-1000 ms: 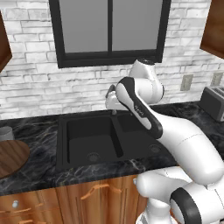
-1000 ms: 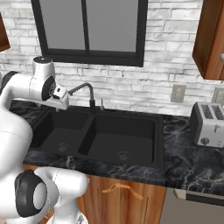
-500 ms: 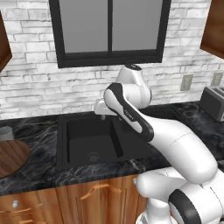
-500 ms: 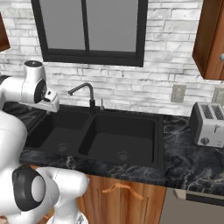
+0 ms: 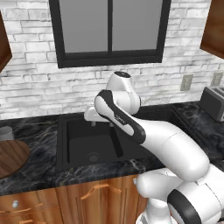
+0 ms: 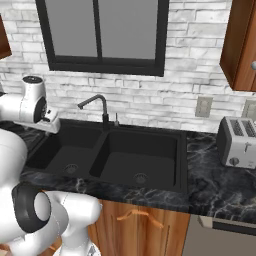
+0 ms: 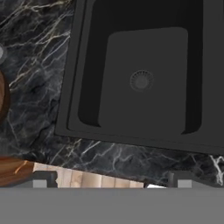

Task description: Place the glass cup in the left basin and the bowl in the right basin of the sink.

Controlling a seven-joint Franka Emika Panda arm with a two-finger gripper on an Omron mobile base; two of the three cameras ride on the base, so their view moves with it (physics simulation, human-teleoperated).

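The hand hovers released above the left basin; the bowl and glass cup sit close together on the desk.

The sink is matte black and set into a dark marbled surface, with 2 compartments split by a central divider. The left basin and the right basin each show 1 round drain. A black curved faucet rises behind the divider, its spout reaching toward the left. The arm's white wrist hangs above the left edge of the left basin. A silver toaster stands on the surface well to the right of the sink, below an outlet on the white brick wall. A dark-framed window sits above the faucet.
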